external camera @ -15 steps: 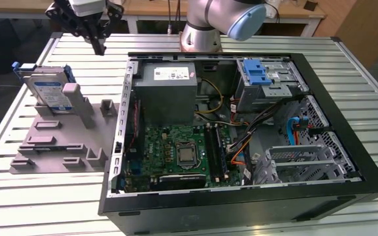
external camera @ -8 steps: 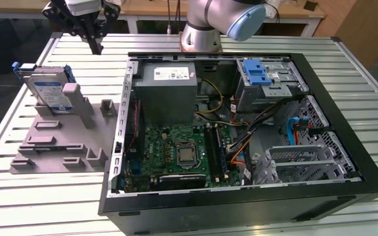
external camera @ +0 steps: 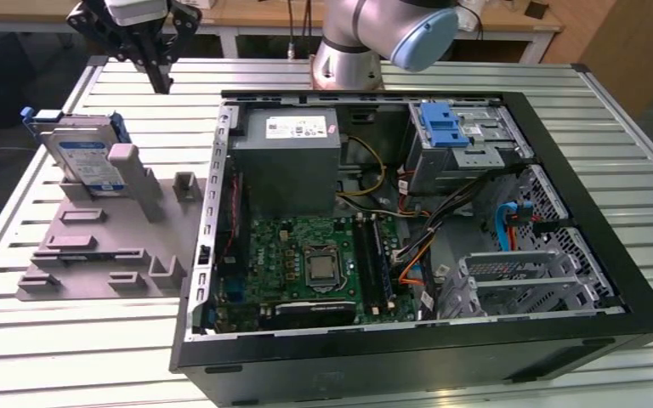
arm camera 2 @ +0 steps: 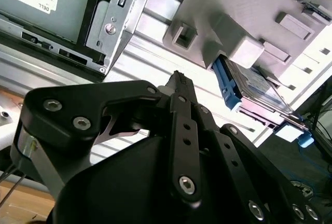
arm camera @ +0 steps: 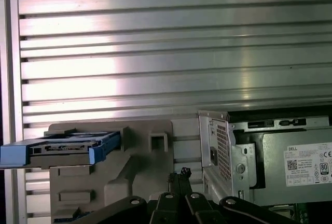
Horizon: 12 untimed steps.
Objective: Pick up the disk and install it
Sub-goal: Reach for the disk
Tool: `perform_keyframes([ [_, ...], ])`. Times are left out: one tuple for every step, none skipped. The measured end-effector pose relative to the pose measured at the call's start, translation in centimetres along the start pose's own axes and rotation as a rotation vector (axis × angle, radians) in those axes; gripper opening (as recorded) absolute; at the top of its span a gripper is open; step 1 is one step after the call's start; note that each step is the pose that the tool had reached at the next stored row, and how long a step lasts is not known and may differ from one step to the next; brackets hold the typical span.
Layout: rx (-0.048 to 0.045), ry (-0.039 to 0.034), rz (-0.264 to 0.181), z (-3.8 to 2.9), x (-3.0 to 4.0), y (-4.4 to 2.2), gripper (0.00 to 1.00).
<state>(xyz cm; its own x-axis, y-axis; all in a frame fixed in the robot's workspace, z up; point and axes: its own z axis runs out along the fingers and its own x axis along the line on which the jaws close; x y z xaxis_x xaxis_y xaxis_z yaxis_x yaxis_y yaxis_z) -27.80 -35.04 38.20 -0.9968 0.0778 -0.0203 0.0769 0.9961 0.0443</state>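
The gripper [external camera: 164, 83] points straight down, its two black fingers pressed together to a single tip with nothing between them; both wrist views show the same closed, empty tip [arm camera 2: 179, 79] [arm camera: 180, 173]. It hangs in the air above the slatted metal table [external camera: 65, 348], clear of everything. In the exterior view it is behind the disk and a little to the exterior view's right of it.

The wrist above it runs out of the top of the exterior view. The arm's silver base [external camera: 347, 59] stands at the far edge of the table, behind the open computer case [external camera: 599, 212], with a blue-capped joint [external camera: 423, 38] beside it.

The disk [external camera: 86, 157] stands on edge, leaning slightly, in a slot at the far end of a grey stand [external camera: 111, 246]. The stand lies on the table at the exterior view's left of the case. The disk's label faces the camera and its blue carrier frame wraps around its edges. Both wrist views show it seated in the stand [arm camera 2: 249, 86] [arm camera: 62, 146], apart from the gripper.
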Motion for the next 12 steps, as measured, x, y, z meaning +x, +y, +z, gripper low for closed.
perform_keyframes([
  [0.0,0.0001,0.0,0.01,0.09,0.03,0.11],
  [0.0001,0.0001,0.0,0.01,0.18,0.07,0.11],
  [0.0001,0.0001,0.0,0.02,0.26,0.11,0.11],
  [0.0001,0.0001,0.0,0.03,0.36,0.15,0.11],
  [0.0001,0.0002,0.0,0.04,0.48,0.19,0.11],
  [0.0001,0.0002,0.0,0.05,0.62,0.24,0.11],
  [0.0001,0.0003,0.0,0.06,0.79,0.3,0.11],
  [0.0001,0.0002,0.0,0.07,0.97,0.36,0.11],
  [0.0001,0.0002,0.0,0.08,1.15,0.41,0.11],
  [0.0001,0.0003,0.0,0.09,1.31,0.46,0.11],
  [0.0001,0.0004,0.0,0.11,1.49,0.5,0.11],
  [0.0001,0.0008,0.0,0.13,1.64,0.53,0.11],
])
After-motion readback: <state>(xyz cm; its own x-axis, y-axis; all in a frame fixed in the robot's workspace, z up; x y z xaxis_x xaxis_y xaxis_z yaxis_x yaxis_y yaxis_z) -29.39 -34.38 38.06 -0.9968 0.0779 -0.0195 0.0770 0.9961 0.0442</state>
